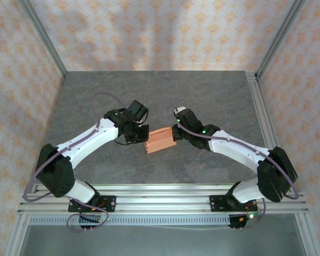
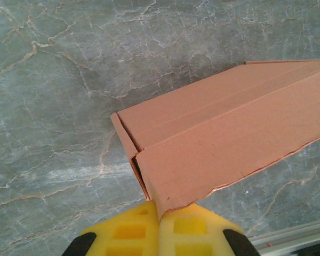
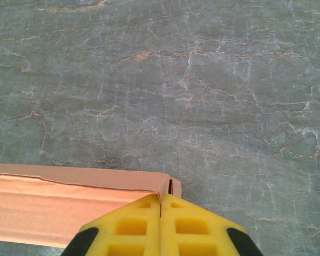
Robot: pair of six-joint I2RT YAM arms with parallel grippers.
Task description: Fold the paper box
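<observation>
The paper box (image 1: 160,140) is a salmon-orange card box held just above the grey table between both arms. My left gripper (image 1: 140,134) is at its left end, and in the left wrist view the yellow fingertips (image 2: 159,217) are shut on a corner of the box's side panel (image 2: 224,144). My right gripper (image 1: 177,132) is at the box's right end. In the right wrist view its yellow pads (image 3: 161,198) pinch a thin wall at the box's corner (image 3: 69,200). The open end flaps show a dark slit.
The table (image 1: 149,90) is grey marbled stone, with patterned walls around it. An aluminium rail (image 1: 160,194) carrying the arm bases runs along the near edge.
</observation>
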